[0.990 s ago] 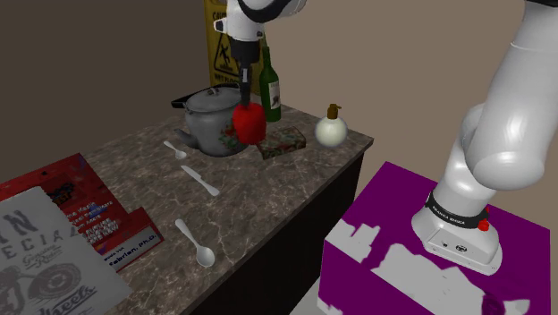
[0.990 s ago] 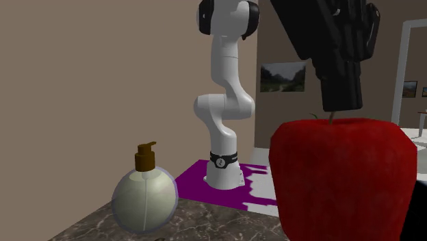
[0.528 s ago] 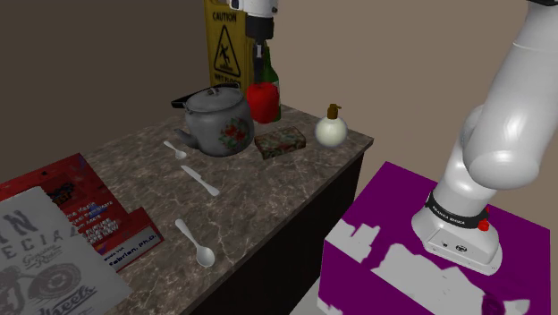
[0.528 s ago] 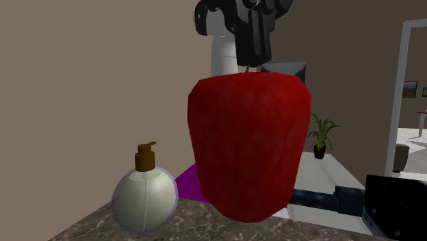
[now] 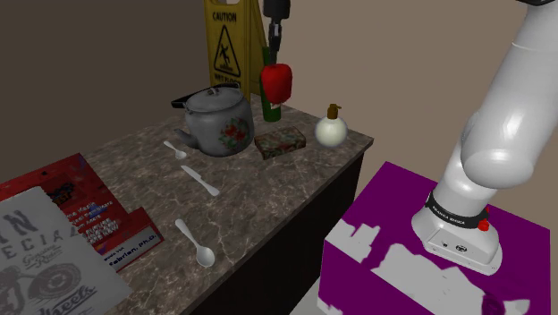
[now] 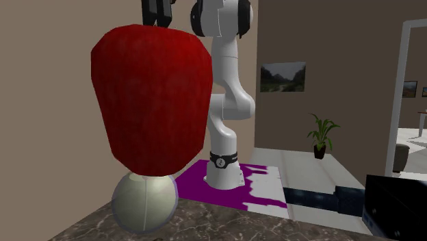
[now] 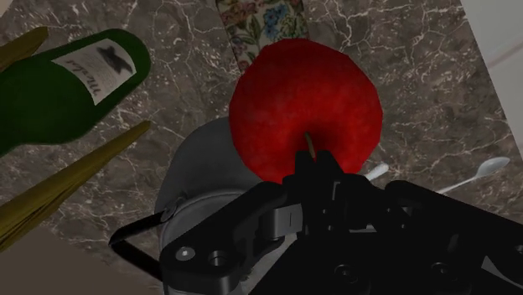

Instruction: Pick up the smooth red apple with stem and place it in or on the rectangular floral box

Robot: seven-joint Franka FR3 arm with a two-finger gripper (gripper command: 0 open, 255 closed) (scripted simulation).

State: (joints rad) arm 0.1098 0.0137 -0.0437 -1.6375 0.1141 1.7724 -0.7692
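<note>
My claw [image 7: 313, 166] is clamped only on the thin stem of the red apple [image 7: 306, 105], which hangs a little above the table [image 5: 259, 206], the kettle [image 7: 201, 180] and the floral box [image 7: 261, 21] just below, so I fear a swing could pull the stem free before the box.

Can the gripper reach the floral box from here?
Likely yes: the gripper holds the apple a little above the counter, and the floral box lies uncovered between teapot and round bottle.
</note>
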